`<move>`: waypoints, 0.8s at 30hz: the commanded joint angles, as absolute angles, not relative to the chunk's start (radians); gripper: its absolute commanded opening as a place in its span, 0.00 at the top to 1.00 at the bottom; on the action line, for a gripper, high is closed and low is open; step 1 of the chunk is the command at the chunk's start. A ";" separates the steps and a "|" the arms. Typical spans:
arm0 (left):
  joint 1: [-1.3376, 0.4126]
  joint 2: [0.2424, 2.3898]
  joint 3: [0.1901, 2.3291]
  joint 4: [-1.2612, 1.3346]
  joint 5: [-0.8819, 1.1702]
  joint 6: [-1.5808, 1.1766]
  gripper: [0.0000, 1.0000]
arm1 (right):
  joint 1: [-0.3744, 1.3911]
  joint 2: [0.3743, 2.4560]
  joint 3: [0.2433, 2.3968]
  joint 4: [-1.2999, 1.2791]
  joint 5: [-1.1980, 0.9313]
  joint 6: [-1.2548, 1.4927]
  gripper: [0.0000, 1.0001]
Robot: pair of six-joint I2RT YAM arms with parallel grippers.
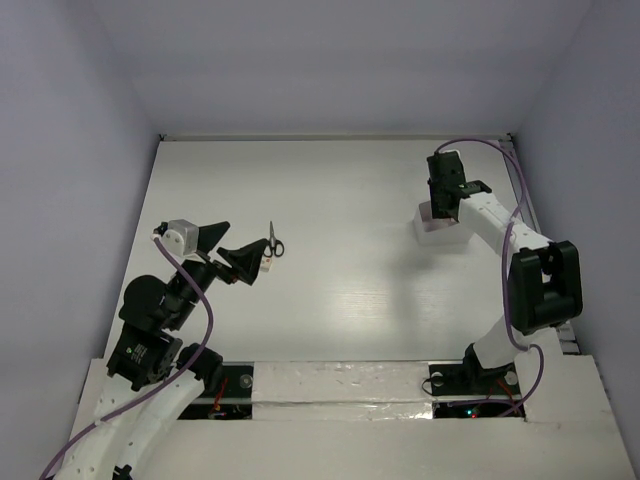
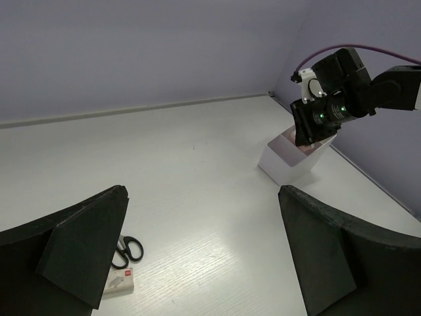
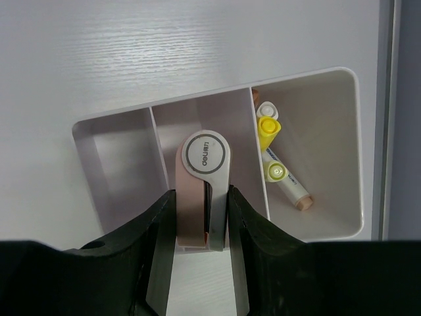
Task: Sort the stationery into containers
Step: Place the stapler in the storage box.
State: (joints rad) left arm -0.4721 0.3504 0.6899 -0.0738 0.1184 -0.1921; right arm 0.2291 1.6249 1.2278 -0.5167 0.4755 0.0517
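The container [image 3: 217,97] is a whitish-pink box with three compartments; it also shows in the top view [image 1: 441,235] and the left wrist view [image 2: 289,164]. My right gripper [image 3: 202,224] is shut on a pink-and-white folding tool [image 3: 200,187] with a round "deli" disc, held in the middle compartment. A few pens [image 3: 277,161] with yellow caps lie in the right compartment; the left one is empty. My left gripper [image 2: 204,257] is open and empty above the small black-handled scissors [image 2: 128,250] and the tiny pale block [image 2: 120,282].
The box sits near the table's right edge and the side wall [image 3: 388,131]. In the top view the scissors [image 1: 272,243] and block [image 1: 268,266] lie left of centre by my left gripper [image 1: 232,250]; my right gripper [image 1: 441,203] is over the box.
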 commanded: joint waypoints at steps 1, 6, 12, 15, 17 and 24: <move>-0.479 0.360 0.735 -0.043 0.110 -0.189 0.01 | 0.224 1.629 1.281 -0.522 0.518 0.034 0.70; -0.479 0.357 0.735 -0.043 0.110 -0.189 0.01 | 0.224 1.609 1.272 -0.515 0.517 0.046 0.51; -0.479 0.357 0.735 -0.041 0.110 -0.189 0.01 | 0.224 1.563 1.275 -0.514 0.509 0.058 0.39; -0.479 0.359 0.736 -0.043 0.110 -0.189 0.01 | 0.224 1.543 1.275 -0.509 0.492 0.060 0.38; -0.479 0.362 0.735 -0.043 0.113 -0.189 0.01 | 0.224 1.537 1.275 -0.508 0.492 0.063 0.38; -0.479 0.364 0.735 -0.040 0.114 -0.189 0.01 | 0.267 1.474 1.235 -0.447 0.340 0.089 0.42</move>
State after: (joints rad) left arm -0.4721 0.3511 0.6899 -0.0738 0.1150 -0.1921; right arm 0.2363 1.5326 1.2293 -0.5117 0.4465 0.0669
